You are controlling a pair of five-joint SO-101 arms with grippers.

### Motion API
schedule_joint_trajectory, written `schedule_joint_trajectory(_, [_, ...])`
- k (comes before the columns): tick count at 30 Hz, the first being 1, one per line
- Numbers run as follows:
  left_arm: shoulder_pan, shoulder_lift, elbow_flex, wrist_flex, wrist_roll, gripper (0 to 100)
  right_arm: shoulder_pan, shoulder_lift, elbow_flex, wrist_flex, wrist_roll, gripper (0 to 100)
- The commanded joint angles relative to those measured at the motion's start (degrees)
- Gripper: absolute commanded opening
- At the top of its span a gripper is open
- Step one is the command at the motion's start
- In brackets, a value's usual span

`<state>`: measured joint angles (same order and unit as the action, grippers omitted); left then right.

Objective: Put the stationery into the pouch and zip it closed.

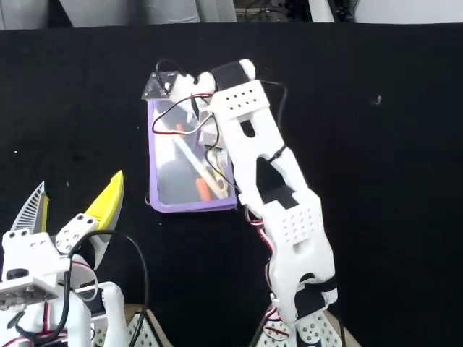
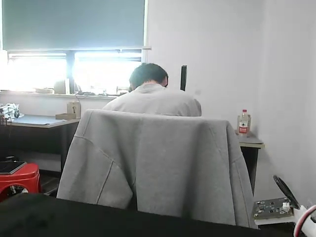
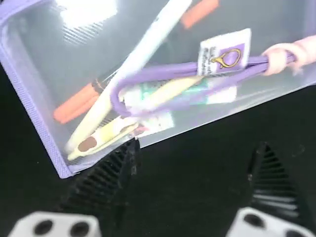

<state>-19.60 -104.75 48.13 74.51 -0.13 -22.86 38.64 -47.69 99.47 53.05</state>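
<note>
A clear pouch point(image 1: 189, 163) with a purple edge lies on the black table point(image 1: 362, 144) near the middle. Inside it are a white pen point(image 3: 133, 64), orange markers point(image 3: 76, 103) and a yellowish item point(image 3: 106, 138). A purple strap loop point(image 3: 163, 74) with a white tag point(image 3: 222, 54) lies across the pouch. My right arm point(image 1: 249, 137) stretches over the pouch's right edge. The right gripper point(image 3: 192, 173) is open, its black fingers point(image 3: 116, 170) over bare table just beside the pouch's long edge, holding nothing. My left gripper point(image 1: 72, 206), with a yellow finger point(image 1: 108, 202), stands open at the near left, well away from the pouch.
The left arm's base point(image 1: 43, 289) fills the near left corner. Wires point(image 1: 195, 119) from the right arm hang over the pouch. Beyond the table's far edge stands a chair draped with a grey jacket point(image 2: 148, 163).
</note>
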Motion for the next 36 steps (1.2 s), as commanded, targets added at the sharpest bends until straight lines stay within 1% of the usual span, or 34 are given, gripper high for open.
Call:
schedule_joint_trajectory(1, [0.31, 0.18, 0.04, -0.18, 0.18, 40, 0.79, -3.12, -6.73, 1.76, -0.88, 35.3])
schedule_joint_trajectory(6, [0.31, 0.18, 0.04, 0.26, 0.18, 40, -0.18, -7.52, -14.73, 1.76, -0.88, 35.1])
schedule_joint_trajectory(9, [0.31, 0.18, 0.04, 2.81, 0.18, 39, -0.09, -12.35, -19.38, 1.76, -1.23, 35.0])
schedule_joint_trajectory(11, [0.31, 0.18, 0.04, 3.96, 0.18, 35, 0.18, -15.52, -22.64, 1.76, -1.32, 35.0])
schedule_joint_trajectory(13, [0.31, 0.18, 0.04, 3.96, 0.18, 26, 1.49, -18.59, -25.01, 1.76, -2.55, 34.9])
schedule_joint_trajectory(16, [0.31, 0.18, -0.22, 3.87, 0.18, 10, 2.9, -22.64, -28.26, 1.67, -11.25, 33.2])
schedule_joint_trajectory(18, [0.31, 0.18, -0.31, 3.78, 0.09, 2, 3.34, -24.92, -30.46, 1.67, -17.76, 28.2])
schedule_joint_trajectory(20, [0.4, 0.18, 0.04, 3.87, 0.18, 5, 4.31, -26.95, -32.31, 1.67, -23.38, 21.7])
schedule_joint_trajectory(23, [1.1, 0.18, 0.13, 3.87, 0.18, 3, 7.3, -29.58, -33.45, 1.67, -29.54, 11.1])
schedule_joint_trajectory(26, [7.43, 0.18, 1.19, 4.22, 0.18, 3, 11.6, -31.69, -32.84, 1.67, -31.91, 1.2])
schedule_joint_trajectory(31, [22.64, 0.18, 8.66, 1.14, -0.09, 3, 18.73, -35.21, -28.53, 1.76, -32.26, 1.1])
schedule_joint_trajectory(33, [24.75, 0.18, 11.82, -0.18, -0.09, 3, 21.89, -37.85, -25.36, 1.76, -32.26, 1.1])
schedule_joint_trajectory(36, [23.69, 0.18, 16.22, -2.29, 0.09, 3, 25.58, -43.38, -19.12, 1.76, -32.26, 1.1])
